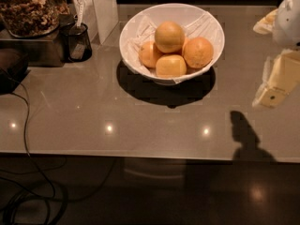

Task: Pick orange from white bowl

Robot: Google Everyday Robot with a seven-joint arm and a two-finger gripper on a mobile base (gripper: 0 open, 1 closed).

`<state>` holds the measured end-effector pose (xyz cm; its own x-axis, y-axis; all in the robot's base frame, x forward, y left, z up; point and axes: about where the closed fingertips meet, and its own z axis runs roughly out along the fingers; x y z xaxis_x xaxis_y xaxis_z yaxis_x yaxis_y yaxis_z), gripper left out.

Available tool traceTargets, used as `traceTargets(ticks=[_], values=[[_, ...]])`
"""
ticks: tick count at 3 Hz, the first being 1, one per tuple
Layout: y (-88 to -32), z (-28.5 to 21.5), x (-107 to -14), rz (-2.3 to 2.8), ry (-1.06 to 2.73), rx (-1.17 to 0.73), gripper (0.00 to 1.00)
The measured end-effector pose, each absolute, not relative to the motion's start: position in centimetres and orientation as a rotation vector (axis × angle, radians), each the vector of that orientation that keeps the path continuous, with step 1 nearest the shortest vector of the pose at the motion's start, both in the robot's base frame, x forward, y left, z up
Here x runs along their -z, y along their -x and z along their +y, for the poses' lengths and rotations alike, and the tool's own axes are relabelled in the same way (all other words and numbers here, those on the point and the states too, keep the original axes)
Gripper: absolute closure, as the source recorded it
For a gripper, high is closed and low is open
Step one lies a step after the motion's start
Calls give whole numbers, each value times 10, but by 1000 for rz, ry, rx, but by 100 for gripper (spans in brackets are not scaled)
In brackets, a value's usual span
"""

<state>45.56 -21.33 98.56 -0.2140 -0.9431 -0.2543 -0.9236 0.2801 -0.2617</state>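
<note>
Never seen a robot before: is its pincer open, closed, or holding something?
Pincer: at the right edge, right of the bowl, clear of it; open.

The bowl (140, 29) sits on the surface (93, 107), in the middle near the back. In it lies a pile of fruits (198, 52) and the orange (169, 36) is on top. Left of the bowl stands a cup (77, 42) and farther left, a jar (28, 8). The claw (277, 76) is at the far right, well apart from the bowl.
</note>
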Motion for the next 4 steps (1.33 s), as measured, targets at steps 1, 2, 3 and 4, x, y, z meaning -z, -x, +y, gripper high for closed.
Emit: traceTargets(ticks=[1,2,3,4], values=[[-505,-175,-998,2041,1736,-34,0],[-516,-172,-1028,1983,1696,-2,0],[-516,-172,-1028,1982,1696,-2,0],[-535,-156,-1028,1940,1725,-29,0]])
